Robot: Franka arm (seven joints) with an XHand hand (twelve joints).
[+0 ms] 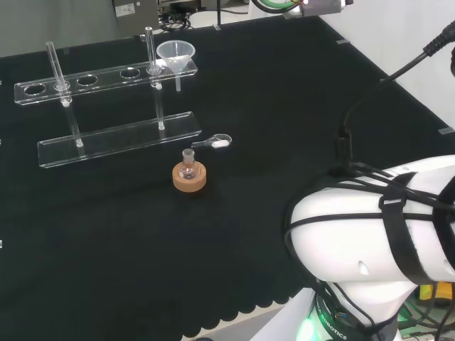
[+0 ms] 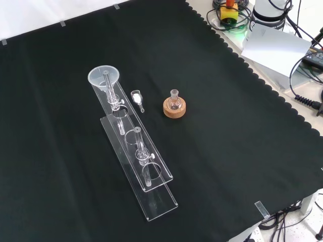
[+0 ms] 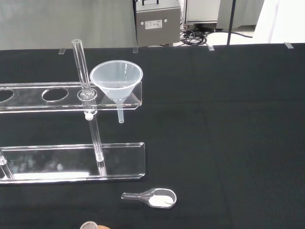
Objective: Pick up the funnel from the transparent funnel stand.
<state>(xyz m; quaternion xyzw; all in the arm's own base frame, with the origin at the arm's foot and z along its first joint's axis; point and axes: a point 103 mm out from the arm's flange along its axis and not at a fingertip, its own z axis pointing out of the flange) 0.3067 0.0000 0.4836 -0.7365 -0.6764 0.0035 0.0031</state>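
In the head view the funnel point(image 1: 176, 57) sits in the right end hole of the transparent funnel stand point(image 1: 117, 135), with a small flask point(image 1: 188, 165) on a cork ring point(image 1: 189, 177) nearer the camera, beside a clear scoop point(image 1: 215, 143) of white powder. In the front view the funnel point(image 2: 104, 77) sits at the stand's point(image 2: 151, 196) far end, the scoop point(image 2: 137, 99) just right of it. In the wrist view the funnel point(image 3: 116, 79) rests upright in the stand's point(image 3: 71, 162) top plate; whether the hand is open or closed I cannot tell.
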